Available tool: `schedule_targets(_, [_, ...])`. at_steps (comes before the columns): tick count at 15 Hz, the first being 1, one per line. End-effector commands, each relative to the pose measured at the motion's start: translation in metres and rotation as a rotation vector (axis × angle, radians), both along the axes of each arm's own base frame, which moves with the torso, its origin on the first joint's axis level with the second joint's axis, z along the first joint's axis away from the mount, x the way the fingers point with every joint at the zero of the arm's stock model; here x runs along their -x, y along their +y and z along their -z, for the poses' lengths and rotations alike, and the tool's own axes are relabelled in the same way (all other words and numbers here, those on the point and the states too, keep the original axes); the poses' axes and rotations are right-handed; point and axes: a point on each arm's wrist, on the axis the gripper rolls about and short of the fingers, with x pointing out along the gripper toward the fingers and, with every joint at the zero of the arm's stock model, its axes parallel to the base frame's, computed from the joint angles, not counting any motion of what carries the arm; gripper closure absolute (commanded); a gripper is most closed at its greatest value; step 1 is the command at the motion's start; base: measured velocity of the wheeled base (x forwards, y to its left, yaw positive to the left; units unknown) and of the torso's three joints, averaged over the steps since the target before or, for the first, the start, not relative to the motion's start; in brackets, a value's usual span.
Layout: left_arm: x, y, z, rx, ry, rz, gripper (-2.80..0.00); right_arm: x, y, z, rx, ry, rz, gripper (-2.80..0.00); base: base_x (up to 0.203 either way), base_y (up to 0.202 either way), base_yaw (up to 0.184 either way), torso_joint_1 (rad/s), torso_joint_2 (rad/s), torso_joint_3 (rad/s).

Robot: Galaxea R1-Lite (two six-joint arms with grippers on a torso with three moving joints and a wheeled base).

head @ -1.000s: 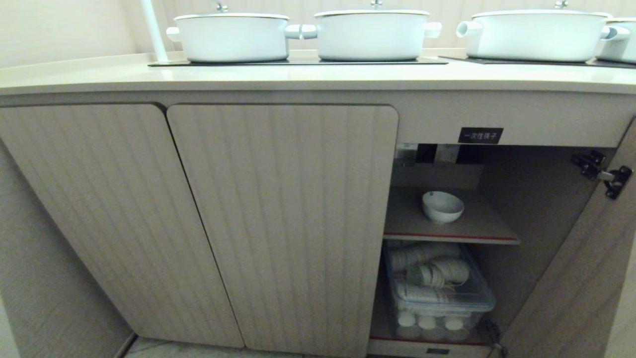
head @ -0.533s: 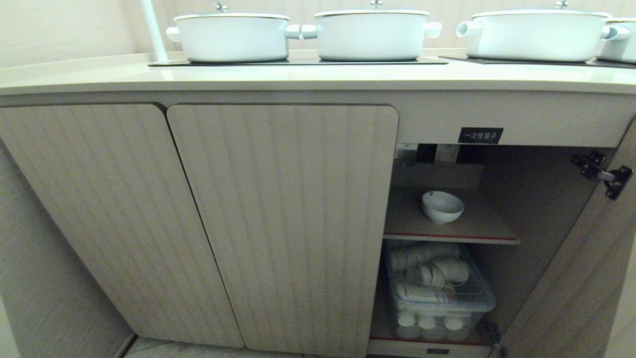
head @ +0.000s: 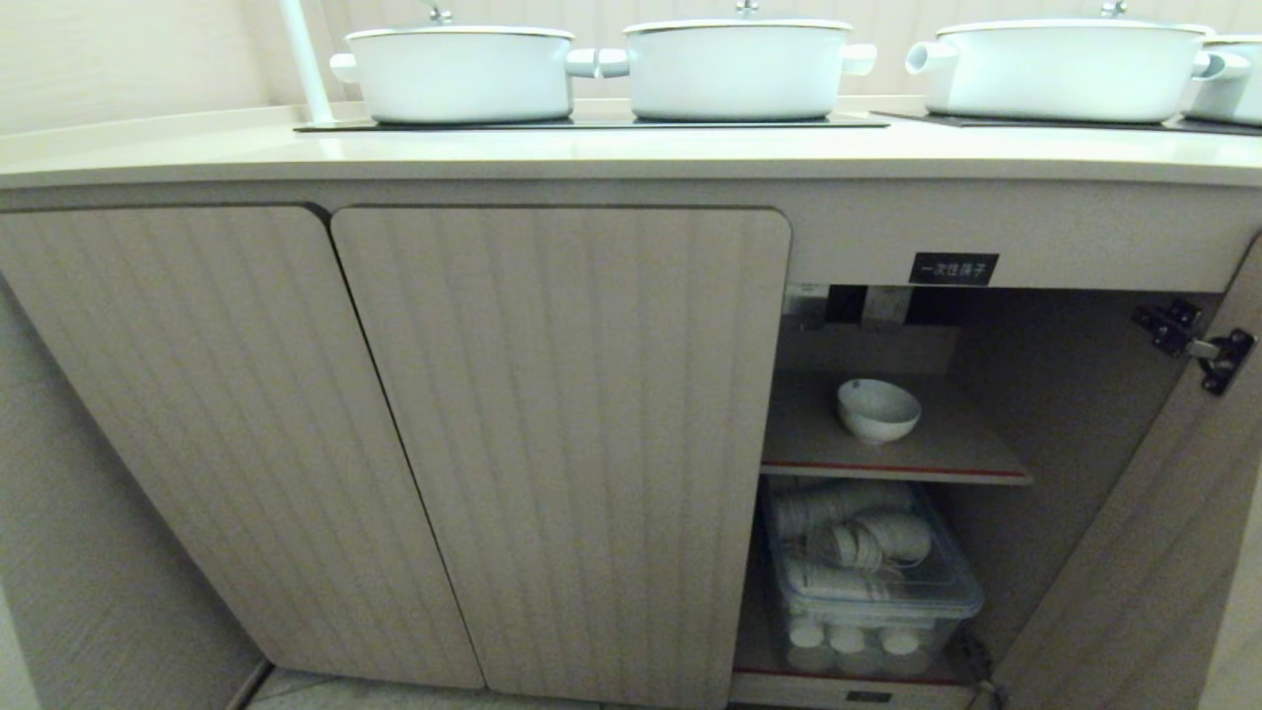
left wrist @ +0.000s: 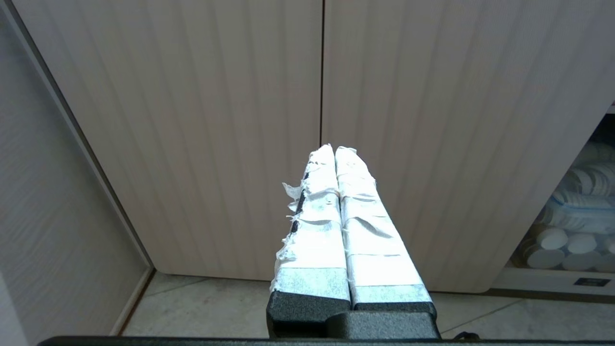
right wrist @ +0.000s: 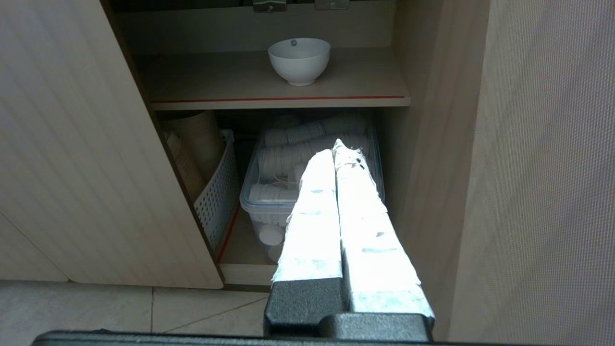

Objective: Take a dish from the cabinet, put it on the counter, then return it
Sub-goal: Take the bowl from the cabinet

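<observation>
The dish (head: 878, 409) (right wrist: 299, 60), a small white bowl, stands upright on the inner shelf (head: 892, 456) of the cabinet (head: 562, 444), whose right-hand door (head: 1144, 552) hangs open. Above runs the beige counter (head: 631, 148). Neither arm shows in the head view. My right gripper (right wrist: 335, 146) is shut and empty, held low in front of the open compartment, well short of the dish. Shut and empty too, my left gripper (left wrist: 335, 149) faces the two closed fluted doors (left wrist: 240, 120).
Four white lidded pots (head: 739, 69) stand on black cooktop panels (head: 592, 123) on the counter. Below the shelf sit a clear lidded bin (head: 868, 582) (right wrist: 269, 192) of white lids and cups and a white perforated basket (right wrist: 216, 187). Tiled floor (right wrist: 120, 307) lies under the grippers.
</observation>
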Motion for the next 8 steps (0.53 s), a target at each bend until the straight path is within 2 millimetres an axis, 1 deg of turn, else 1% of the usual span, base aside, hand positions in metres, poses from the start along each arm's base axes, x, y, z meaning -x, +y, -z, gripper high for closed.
schedule_targets(1, [0.0001, 0.0, -0.0002, 0.001, -0.001, 0.0, 0.0, -0.0001, 0.0, -0.0001, 0.0, 0.001, 0.0, 0.0, 0.0, 0.0, 0.0, 0.0, 0.0, 0.0])
schedule_targets(6, [0.0, 0.0, -0.0001, 0.002, -0.001, 0.0, 0.0, -0.0001, 0.0, -0.0001, 0.0, 0.001, 0.0, 0.0, 0.0, 0.0, 0.0, 0.0, 0.0, -0.006])
schedule_targets(8, [0.0, 0.0, 0.0002, 0.002, 0.0, 0.0, 0.0, -0.0001, 0.0, -0.0001, 0.0, 0.001, 0.0, 0.0, 0.0, 0.0, 0.0, 0.0, 0.0, -0.134])
